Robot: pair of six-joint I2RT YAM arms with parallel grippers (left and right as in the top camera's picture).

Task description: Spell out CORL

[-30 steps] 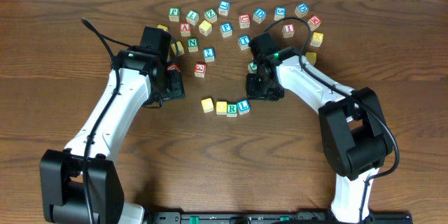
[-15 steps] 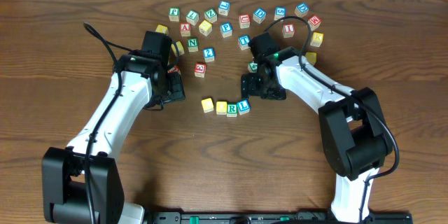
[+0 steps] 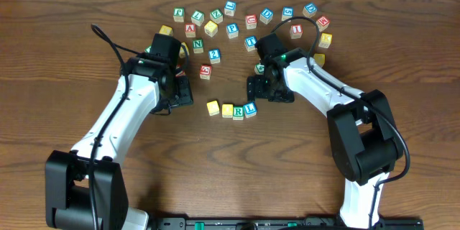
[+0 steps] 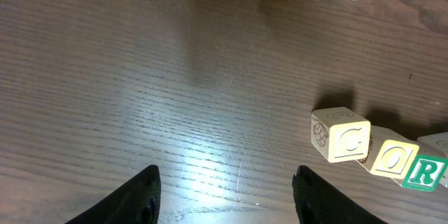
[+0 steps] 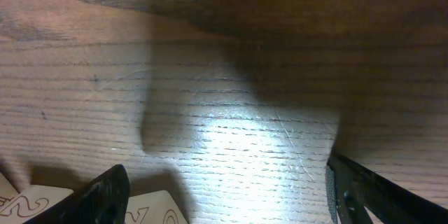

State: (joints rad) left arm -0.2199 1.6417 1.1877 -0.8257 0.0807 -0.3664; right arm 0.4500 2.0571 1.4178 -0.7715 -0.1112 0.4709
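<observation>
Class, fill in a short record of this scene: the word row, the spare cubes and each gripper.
word row: C, O, R, L, reading left to right from overhead
spare cubes: scattered beyond the row
left gripper: open, empty, over bare table near C
right gripper: open, empty

We see four cubes (image 3: 238,111) in a row on the wooden surface (image 3: 287,165), between our left arm (image 3: 115,115) and right arm (image 3: 320,83); other lettered cubes (image 3: 232,29) lie scattered beyond.
</observation>
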